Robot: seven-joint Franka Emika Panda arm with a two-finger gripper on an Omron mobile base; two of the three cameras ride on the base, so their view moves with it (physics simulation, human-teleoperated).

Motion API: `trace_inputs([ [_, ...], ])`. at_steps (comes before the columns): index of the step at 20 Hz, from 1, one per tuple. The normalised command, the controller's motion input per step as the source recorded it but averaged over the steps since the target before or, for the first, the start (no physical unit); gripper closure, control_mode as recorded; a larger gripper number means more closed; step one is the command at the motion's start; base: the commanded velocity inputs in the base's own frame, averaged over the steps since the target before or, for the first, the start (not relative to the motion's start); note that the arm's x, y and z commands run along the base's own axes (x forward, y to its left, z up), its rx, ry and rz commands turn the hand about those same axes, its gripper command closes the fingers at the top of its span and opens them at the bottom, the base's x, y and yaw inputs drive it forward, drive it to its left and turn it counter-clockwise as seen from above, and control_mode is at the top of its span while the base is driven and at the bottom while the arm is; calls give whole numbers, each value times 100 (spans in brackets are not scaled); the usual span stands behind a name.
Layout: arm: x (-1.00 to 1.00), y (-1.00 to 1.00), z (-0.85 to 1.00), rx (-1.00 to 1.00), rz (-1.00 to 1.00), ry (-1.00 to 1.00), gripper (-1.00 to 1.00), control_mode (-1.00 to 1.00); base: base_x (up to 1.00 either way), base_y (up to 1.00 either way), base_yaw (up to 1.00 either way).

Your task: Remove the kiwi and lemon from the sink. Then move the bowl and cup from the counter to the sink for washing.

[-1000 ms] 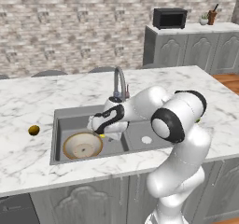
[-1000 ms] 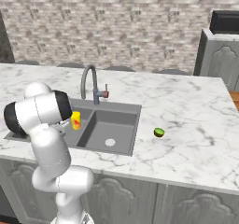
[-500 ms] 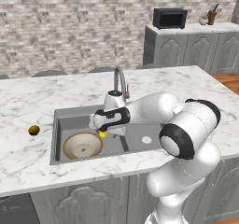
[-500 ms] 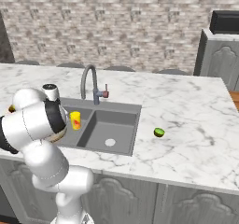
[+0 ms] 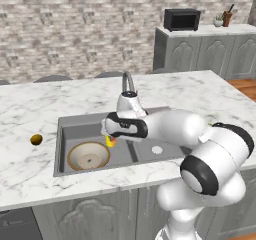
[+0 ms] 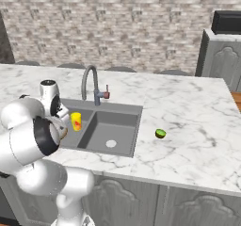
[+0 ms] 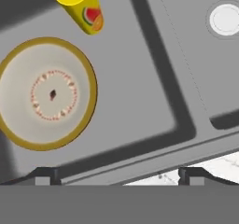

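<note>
Your gripper point(image 7: 114, 174) hangs over the sink point(image 7: 154, 78), jaws spread wide, gripping nothing. The yellow cup point(image 7: 80, 4) stands just beside the bowl point(image 7: 45, 93) in one basin.

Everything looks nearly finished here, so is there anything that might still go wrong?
Maybe a couple of small things. The cup stands upright in the sink right beside the bowl, and the open gripper is up and away from it, off to one side; a careless move back down might knock it over. The faucet also arches next to the arm, so a wide swing could clip it. The kiwi sits loose on the counter and might roll if nudged.
</note>
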Motion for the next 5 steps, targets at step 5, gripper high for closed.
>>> trace_inputs([
  [5,-33,-30,28,0,3,0,-100,-100,0,0,0],
])
